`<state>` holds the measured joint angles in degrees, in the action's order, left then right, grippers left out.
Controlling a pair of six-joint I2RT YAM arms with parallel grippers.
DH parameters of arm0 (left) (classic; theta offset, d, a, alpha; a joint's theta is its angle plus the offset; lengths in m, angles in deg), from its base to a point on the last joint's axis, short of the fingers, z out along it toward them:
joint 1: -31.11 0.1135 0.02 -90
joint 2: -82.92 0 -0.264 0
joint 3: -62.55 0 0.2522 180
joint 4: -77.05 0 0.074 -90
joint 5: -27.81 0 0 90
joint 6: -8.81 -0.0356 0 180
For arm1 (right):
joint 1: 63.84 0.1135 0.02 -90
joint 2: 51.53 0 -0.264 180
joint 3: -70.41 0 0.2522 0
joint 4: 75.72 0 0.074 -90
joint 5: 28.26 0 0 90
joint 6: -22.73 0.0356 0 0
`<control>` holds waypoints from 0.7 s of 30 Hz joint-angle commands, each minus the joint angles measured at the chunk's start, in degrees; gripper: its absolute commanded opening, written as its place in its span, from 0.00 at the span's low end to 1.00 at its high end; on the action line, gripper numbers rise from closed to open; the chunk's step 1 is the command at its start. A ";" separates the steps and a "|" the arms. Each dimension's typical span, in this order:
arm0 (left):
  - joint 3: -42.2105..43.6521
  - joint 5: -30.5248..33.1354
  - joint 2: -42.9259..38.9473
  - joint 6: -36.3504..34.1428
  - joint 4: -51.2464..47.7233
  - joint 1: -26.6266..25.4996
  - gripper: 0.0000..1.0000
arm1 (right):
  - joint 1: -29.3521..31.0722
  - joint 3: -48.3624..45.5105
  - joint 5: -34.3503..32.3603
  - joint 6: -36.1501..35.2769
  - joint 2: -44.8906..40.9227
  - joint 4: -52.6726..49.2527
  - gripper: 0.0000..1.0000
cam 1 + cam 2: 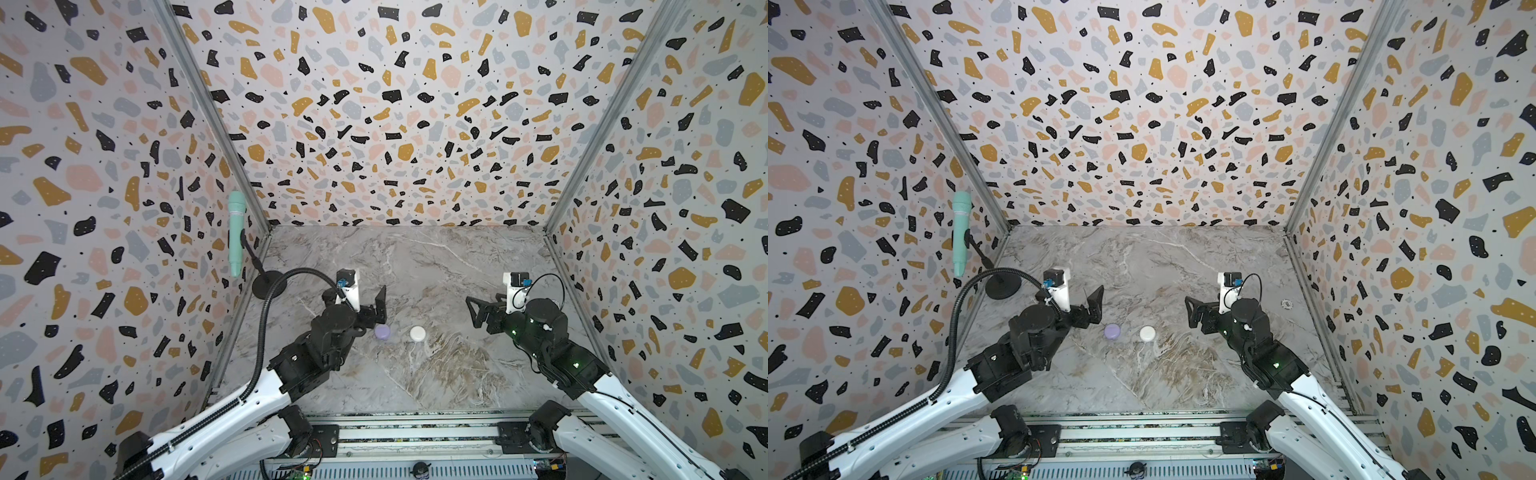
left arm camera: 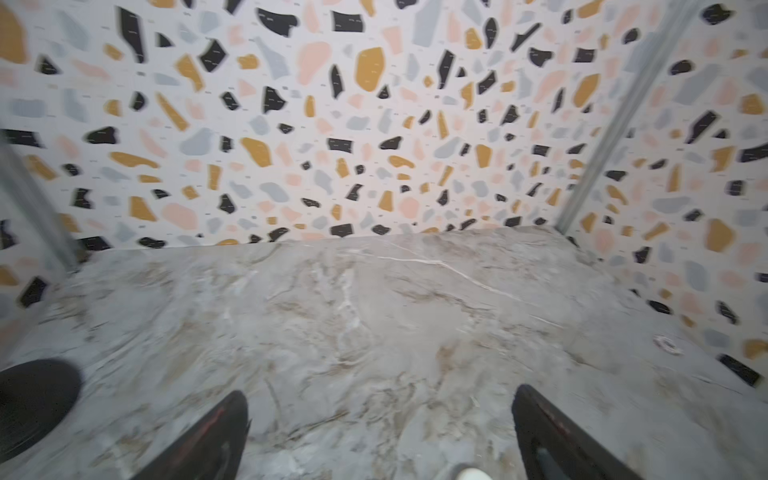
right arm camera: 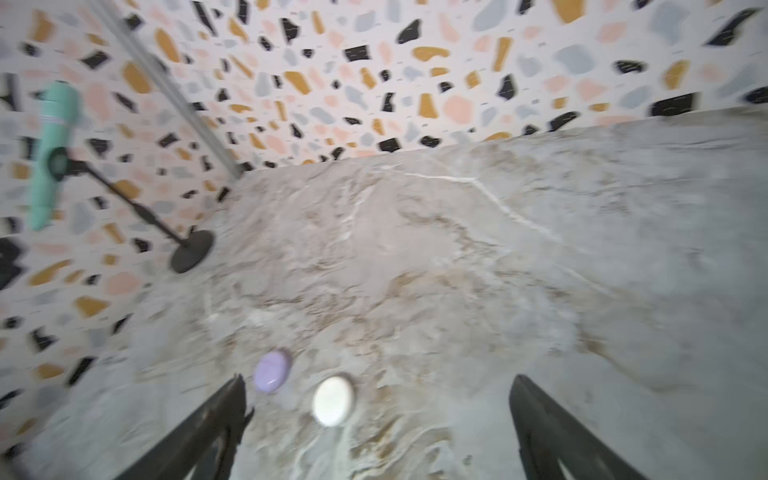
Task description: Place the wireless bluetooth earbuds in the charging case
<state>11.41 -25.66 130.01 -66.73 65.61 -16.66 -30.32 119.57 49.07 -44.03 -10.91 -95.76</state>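
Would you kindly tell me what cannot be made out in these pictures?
Earbuds: none shows in any view; lavender case and white case look shut, hiding any contents.
White object, left wrist view: cut off by the picture's edge.
Small pale ring on the table, in a top view: too small to identify.
Both wrist views: blurred, so fine detail is lost.

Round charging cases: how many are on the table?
2. The lavender case lies near the middle of the table; the white case just right of it, apart. Others may be hidden.
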 commanded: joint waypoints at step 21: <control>26.08 1.50 23.73 -14.99 56.86 33.38 1.00 | -27.10 -27.81 -8.18 -18.25 34.46 75.92 0.99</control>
<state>36.04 -20.28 150.55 -77.96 106.92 14.86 -55.83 93.49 35.48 -64.27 21.66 -34.23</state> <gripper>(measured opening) 0.998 0.989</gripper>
